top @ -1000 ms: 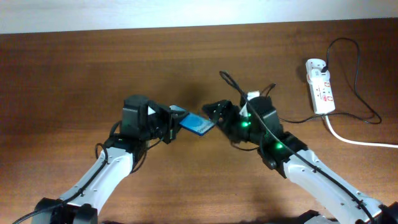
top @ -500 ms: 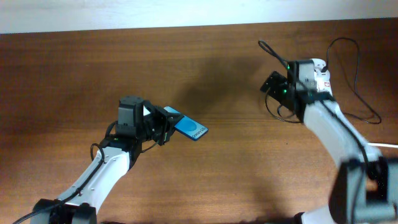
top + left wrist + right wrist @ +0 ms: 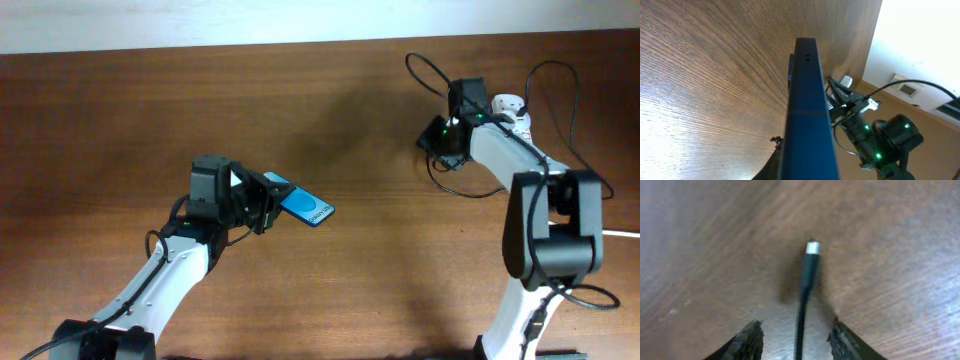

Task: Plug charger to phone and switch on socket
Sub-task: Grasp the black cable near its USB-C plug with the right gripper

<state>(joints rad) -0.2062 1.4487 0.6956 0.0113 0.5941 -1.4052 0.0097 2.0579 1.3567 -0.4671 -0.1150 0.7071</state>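
Blue-screened phone (image 3: 305,205) clamped in left gripper (image 3: 266,201), long axis aimed rightward; charger (image 3: 809,272) tip ahead of right gripper (image 3: 796,329), hold unclear, beside socket (image 3: 507,104), well apart.

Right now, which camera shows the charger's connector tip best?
Right wrist: the connector tip is large and centred. Overhead shows only the charger cable as thin loops; left wrist shows no tip.
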